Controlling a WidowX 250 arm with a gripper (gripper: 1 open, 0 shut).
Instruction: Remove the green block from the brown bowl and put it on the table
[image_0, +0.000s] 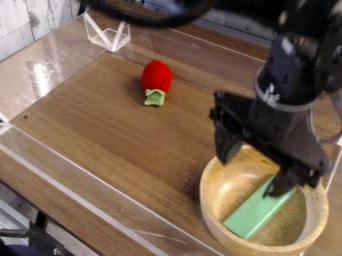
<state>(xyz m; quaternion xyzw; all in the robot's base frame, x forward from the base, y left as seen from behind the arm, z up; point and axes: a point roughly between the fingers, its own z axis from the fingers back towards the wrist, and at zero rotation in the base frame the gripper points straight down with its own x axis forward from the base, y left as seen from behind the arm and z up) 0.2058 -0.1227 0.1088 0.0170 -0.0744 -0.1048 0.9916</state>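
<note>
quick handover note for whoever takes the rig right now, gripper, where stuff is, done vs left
Gripper: open, pointing down over the brown bowl, holding nothing.
Green block: lying flat inside the bowl, partly hidden by one finger.
Table: a red pepper toy lies at the far side, well away from the bowl.
Done: nothing yet; block not grasped.
Left: grasp the block, lift it out, set it on the table.

The robot arm (297, 70) is black all over, a thick blocky column with a matte finish and a faint bluish sheen near its upper end. It ends in a wide black gripper (259, 165) with a broad angular body. Two long, flat black fingers (229, 140) project from it; motion blur softens the pale markings on the arm.
</note>
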